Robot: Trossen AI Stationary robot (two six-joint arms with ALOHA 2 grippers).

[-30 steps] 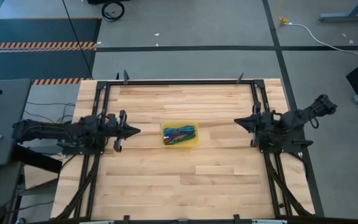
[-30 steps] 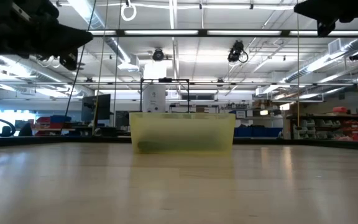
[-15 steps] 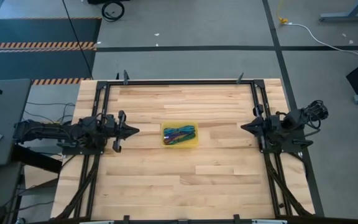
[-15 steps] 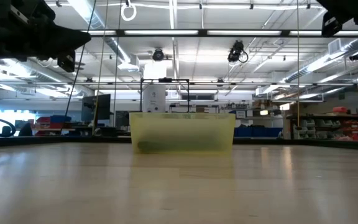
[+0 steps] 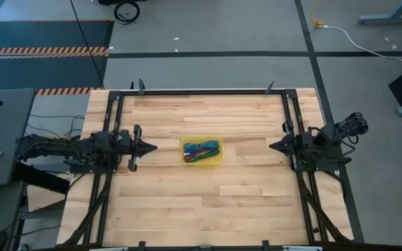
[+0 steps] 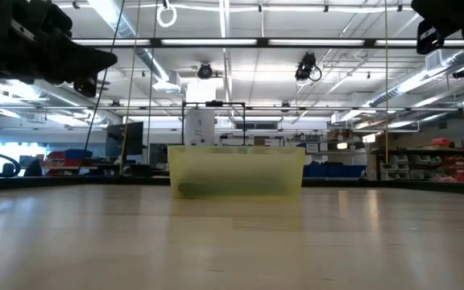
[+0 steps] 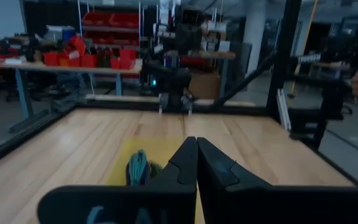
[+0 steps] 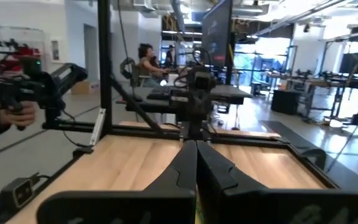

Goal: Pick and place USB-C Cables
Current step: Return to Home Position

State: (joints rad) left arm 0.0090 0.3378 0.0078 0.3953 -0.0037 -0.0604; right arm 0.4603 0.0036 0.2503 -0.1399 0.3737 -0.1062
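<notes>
Several coloured USB-C cables (image 5: pixel 201 149) lie bundled inside a small yellow bin (image 5: pixel 218 159) at the table's middle; teal and green ones (image 7: pixel 138 167) show in the left wrist view. The bin's translucent wall (image 6: pixel 236 171) hides them in the low view. My left gripper (image 5: pixel 154 146) is shut and empty, held above the table left of the bin, pointing at it. My right gripper (image 5: pixel 271 146) is shut and empty at the right side, pointing toward the bin.
A black frame (image 5: pixel 201 91) runs along the table's far edge and down both sides. Bare wood (image 5: pixel 201 202) lies on the near side of the bin. A person's hand (image 8: pixel 14 109) holds a black device beyond the table.
My right arm has drawn back and folded in at the table's right side, its gripper shifting a little toward the right edge. My left arm has stayed where it was. The bin and the cables have not moved.
</notes>
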